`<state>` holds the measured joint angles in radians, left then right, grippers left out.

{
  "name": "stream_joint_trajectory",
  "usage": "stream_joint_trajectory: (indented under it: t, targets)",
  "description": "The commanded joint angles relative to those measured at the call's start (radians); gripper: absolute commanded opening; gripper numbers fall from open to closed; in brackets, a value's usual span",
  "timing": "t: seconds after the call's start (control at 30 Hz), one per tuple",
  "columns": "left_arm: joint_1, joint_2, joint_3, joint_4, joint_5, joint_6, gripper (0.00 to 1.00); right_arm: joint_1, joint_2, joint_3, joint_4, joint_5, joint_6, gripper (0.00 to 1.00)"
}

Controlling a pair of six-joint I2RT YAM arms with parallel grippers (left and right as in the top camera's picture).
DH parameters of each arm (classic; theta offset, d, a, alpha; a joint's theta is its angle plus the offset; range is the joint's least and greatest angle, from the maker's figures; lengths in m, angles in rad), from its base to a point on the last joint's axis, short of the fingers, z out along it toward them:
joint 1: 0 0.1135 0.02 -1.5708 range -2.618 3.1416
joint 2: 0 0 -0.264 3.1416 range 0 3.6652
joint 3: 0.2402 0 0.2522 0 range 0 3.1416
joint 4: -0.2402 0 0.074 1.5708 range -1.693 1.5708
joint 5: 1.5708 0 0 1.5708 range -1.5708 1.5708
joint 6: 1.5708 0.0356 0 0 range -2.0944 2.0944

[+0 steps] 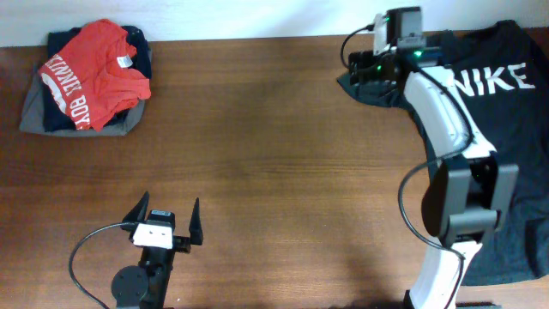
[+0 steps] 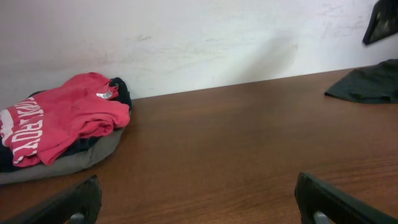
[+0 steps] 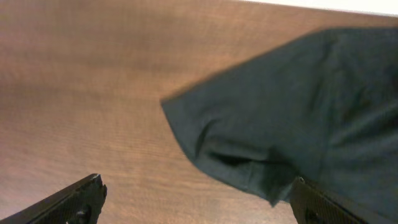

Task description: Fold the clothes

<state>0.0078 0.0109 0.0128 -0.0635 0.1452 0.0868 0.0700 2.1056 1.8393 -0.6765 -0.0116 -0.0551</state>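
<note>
Black NIKE T-shirt (image 1: 515, 129): spread flat at right edge of overhead frame, one sleeve reaching toward upper centre.
Right gripper (image 3: 196, 190): at that sleeve, jaws fully apart, holding nothing.
Left gripper (image 1: 171, 204): lower left, jaws fully apart, empty (red tee (image 1: 94, 73) pile lies upper left).

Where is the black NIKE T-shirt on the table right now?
The black T-shirt lies spread at the overhead view's right side, under the right arm, one sleeve beneath the right gripper, opposite the red tee.
</note>
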Motion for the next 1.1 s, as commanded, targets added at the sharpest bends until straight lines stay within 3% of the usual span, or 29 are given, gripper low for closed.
stream_joint_trajectory:
  t: [0.0,0.23,0.57,1.07]
  targets:
    - [0.003,-0.006,-0.004,-0.002,-0.004,0.013,0.99,0.035,0.032,0.005,-0.023,0.028,-0.101,0.99]
    - [0.003,-0.006,-0.004,-0.002,-0.004,0.013,0.99,0.041,0.097,0.005,-0.122,0.054,-0.106,0.99]
    - [0.003,-0.006,-0.004,-0.002,-0.004,0.013,0.99,0.041,0.142,0.005,-0.127,0.103,-0.156,0.99]
    - [0.003,-0.006,-0.004,-0.002,-0.004,0.013,0.99,-0.028,0.190,0.005,0.007,0.090,-0.153,0.99]
